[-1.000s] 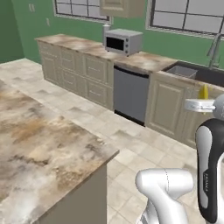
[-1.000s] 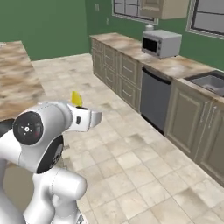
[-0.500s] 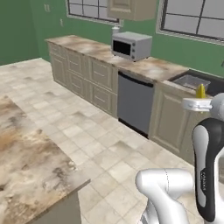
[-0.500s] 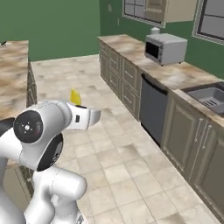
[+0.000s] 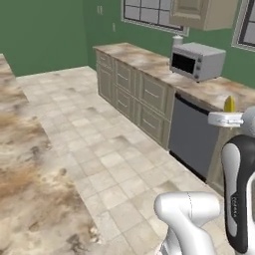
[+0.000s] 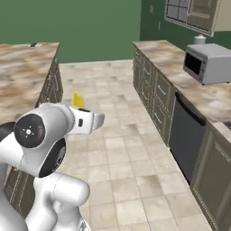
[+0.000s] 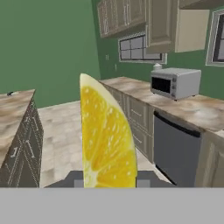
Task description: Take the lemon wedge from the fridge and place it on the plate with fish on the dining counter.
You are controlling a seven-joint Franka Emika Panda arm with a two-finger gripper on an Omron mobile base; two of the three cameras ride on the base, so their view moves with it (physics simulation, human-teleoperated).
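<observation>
Clearly, the wedge [image 7: 105, 140] is held upright in the pincer [image 7: 107, 180], which is closed on its lower end so that the cut yellow face and pale rind are seen close up in the hand view. From the left base view the wedge [image 5: 229, 104] is seen as a small yellow tip standing above the white hand at the right edge, in front of the worktop. From the right base view it [image 6: 78, 100] is seen just behind the arm's white wrist [image 6: 85, 122], over the tiled floor [image 6: 122, 153].

The dining tabletop [image 5: 30, 189] is seen along the left side of the left base view as a mottled brown-beige slab, well apart from the wedge. In the right base view the same tabletop [image 6: 22, 67] is shown at the upper left, with beige drawer fronts below it, and a small dark thing that cannot be made out is seen at its far edge.

A grey microwave [image 5: 196, 61] is set on the narrower marble worktop [image 5: 149, 57] along the green wall, and a dark dishwasher front [image 5: 191, 137] is fitted below it. Beige cabinets [image 5: 129, 89] are ranged under that worktop, and windows [image 7: 140, 49] are set in the wall above.
</observation>
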